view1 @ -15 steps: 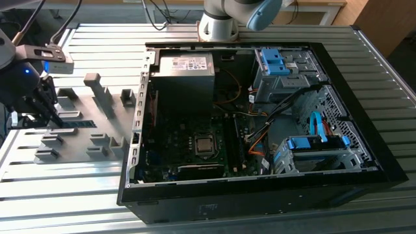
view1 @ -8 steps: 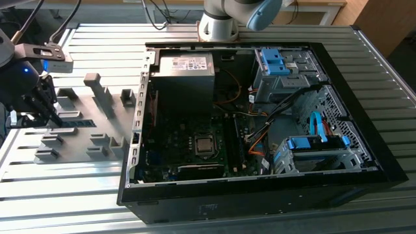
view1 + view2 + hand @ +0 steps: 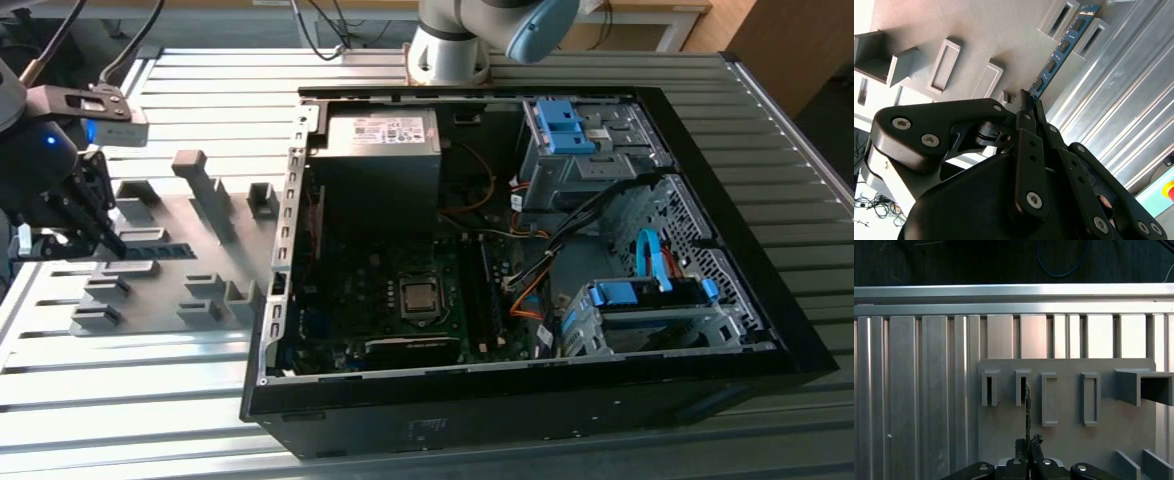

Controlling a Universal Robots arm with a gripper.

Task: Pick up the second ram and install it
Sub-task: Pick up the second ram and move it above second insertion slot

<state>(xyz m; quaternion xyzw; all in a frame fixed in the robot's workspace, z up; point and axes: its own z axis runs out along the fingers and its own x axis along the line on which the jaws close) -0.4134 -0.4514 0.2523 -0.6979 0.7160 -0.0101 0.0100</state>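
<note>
A: What do your jaws hold?
B: My gripper (image 3: 1030, 102) pinches one end of the ram stick (image 3: 1064, 45), jaws pressed on it, at the grey tray (image 3: 979, 30).
A: Installed yet?
B: No, I judge: grasp done, the open computer case (image 3: 534, 400) stands well apart.

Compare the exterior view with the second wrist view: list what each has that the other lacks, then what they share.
Exterior view's own: the open computer case with its motherboard, power supply and blue drive brackets. Second wrist view's own: the black chips along the second ram, and the gripper shut on one end of the stick. Shared: the gripper, the second ram, the grey slotted tray and the ribbed metal table.
</note>
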